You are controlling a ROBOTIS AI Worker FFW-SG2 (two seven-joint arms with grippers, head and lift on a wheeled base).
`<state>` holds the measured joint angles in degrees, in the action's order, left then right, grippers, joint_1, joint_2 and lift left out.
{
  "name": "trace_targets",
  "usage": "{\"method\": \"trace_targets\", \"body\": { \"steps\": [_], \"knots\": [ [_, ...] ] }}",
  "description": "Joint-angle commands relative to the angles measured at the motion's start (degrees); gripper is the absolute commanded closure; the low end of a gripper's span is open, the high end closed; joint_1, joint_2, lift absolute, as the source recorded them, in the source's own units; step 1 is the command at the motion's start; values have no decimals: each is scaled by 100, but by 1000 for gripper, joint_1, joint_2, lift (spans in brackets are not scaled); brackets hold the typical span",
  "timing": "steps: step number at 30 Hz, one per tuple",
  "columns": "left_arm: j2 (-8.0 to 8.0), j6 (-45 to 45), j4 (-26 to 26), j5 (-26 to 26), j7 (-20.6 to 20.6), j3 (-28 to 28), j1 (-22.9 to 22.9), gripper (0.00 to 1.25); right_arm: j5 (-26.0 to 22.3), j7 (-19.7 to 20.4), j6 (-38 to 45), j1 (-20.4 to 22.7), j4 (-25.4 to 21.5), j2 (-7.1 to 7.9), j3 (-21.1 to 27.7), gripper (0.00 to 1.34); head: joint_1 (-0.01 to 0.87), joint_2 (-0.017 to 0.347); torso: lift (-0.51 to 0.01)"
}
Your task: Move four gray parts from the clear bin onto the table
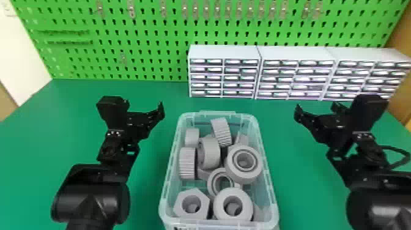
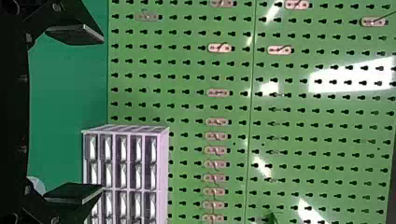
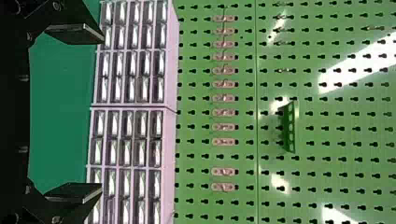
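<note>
Head view, clear bin (image 1: 218,224), gray parts (image 1: 243,173) (1 hexagonal), left claw (image 1: 143,107), right claw (image 1: 316,108), wide open, empty

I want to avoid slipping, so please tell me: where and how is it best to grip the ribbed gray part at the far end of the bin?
Probably the upper end of the ribbed gray part, from above, pinching its left and right sides: it leans on edge in the clear bin, with gaps beside its top.

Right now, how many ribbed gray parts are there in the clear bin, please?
3 visible: one ribbed part at the far end of the bin, another along its left wall, a third between them. Others may be hidden beneath.
</note>
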<state>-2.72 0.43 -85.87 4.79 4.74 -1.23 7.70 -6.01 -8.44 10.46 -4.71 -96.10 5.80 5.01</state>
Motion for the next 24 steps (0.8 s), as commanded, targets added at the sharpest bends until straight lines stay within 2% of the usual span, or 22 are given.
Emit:
{"method": "trace_targets", "body": {
  "steps": [1,6,14,18,24],
  "knots": [
    [0,-16,0,22,0,17,-5,160,-6,0,0,41,-84,36,0,177,693,72,-52],
    [9,-25,0,22,0,-9,4,160,-23,0,440,6,-304,106,8,177,693,72,-52],
    [17,-25,0,13,0,-9,4,160,-173,-9,818,-153,-392,264,-159,177,693,72,-52],
    [17,-25,0,13,0,-9,4,160,-313,-35,1266,-249,-629,378,-211,177,693,72,-52],
    [17,-34,0,22,0,-9,-14,160,-577,-290,1863,-416,-770,414,-159,176,693,72,-52]
  ]
}}
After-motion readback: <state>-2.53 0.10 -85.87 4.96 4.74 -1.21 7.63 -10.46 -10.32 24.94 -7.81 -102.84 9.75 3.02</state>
